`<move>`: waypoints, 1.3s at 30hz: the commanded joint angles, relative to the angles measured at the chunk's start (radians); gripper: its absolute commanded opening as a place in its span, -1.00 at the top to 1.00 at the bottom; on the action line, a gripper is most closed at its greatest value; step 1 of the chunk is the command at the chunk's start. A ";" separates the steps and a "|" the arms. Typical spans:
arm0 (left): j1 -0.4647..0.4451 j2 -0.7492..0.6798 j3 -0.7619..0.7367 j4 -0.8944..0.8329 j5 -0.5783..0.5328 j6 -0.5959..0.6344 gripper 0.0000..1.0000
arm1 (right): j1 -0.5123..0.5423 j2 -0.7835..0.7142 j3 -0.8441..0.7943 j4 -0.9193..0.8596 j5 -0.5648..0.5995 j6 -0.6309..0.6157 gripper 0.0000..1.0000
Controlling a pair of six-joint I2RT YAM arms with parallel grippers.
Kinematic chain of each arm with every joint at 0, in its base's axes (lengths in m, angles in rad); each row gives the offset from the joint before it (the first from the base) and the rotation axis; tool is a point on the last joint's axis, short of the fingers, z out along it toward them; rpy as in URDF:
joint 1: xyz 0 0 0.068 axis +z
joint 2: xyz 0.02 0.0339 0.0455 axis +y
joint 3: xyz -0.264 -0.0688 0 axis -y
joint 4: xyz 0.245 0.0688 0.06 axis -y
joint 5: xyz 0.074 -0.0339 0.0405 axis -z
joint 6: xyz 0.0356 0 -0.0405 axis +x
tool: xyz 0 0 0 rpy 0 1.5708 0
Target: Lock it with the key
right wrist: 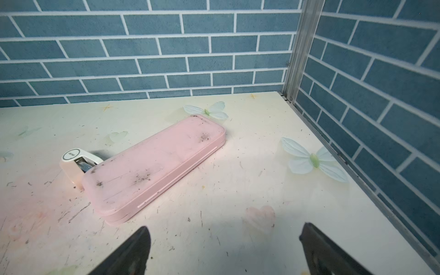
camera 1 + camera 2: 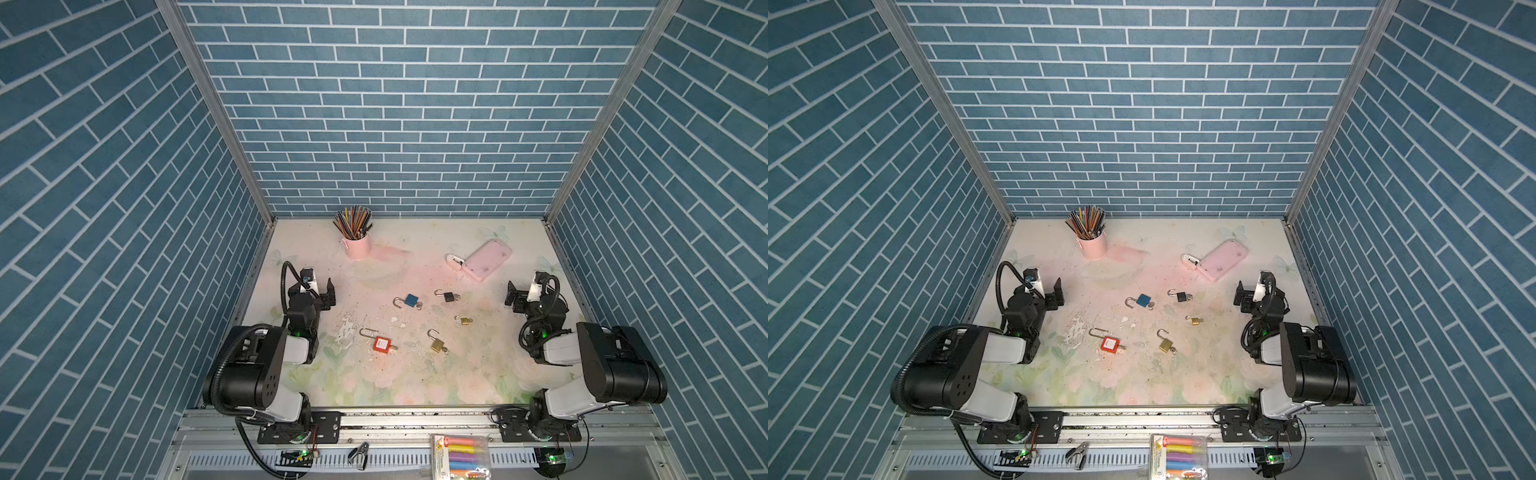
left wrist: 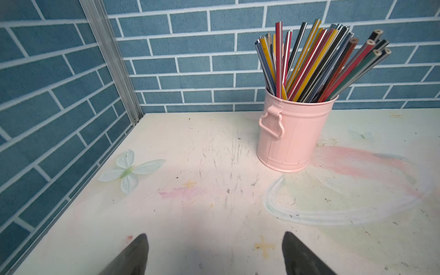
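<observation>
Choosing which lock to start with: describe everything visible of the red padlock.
The red padlock lies flat on the table, front of centre. Square red body, plastic-looking, with a white label; its long silver shackle points toward the back left, apparently open. A small metal piece, perhaps a key, protrudes from the opposite end.

You had five padlocks [image 2: 436, 344] spread mid-worktop [image 2: 374, 382]; behind them the pencil bucket [image 2: 357, 246] stood far left, the case [image 2: 486, 260] far right, a stapler [image 2: 454, 262] just beside its left end.
</observation>
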 commanded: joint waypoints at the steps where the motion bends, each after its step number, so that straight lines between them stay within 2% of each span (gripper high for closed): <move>1: 0.007 0.004 0.015 0.022 0.005 0.010 -0.77 | 0.004 0.009 0.017 0.033 -0.008 -0.028 -0.97; 25: 0.007 0.001 0.011 0.037 -0.013 0.005 -0.76 | 0.002 0.006 0.016 0.034 -0.012 -0.026 -0.97; 28: -0.032 -0.106 0.078 -0.151 -0.167 -0.009 -0.76 | 0.002 -0.031 0.008 0.036 0.001 -0.021 -0.97; 31: -0.040 -0.230 0.183 -0.370 -0.159 -0.041 -0.76 | 0.002 -0.165 0.073 -0.190 -0.004 -0.025 -0.97; 34: -0.034 -0.340 0.295 -0.572 -0.161 -0.187 -0.76 | 0.001 -0.310 0.189 -0.413 -0.016 0.096 -0.97; 37: -0.015 -0.424 0.373 -0.765 -0.216 -0.484 -0.77 | -0.002 -0.389 0.297 -0.608 0.030 0.406 -0.97; 39: 0.033 -0.487 0.371 -0.799 -0.095 -0.592 -0.76 | -0.014 -0.412 0.341 -0.685 -0.010 0.577 -0.97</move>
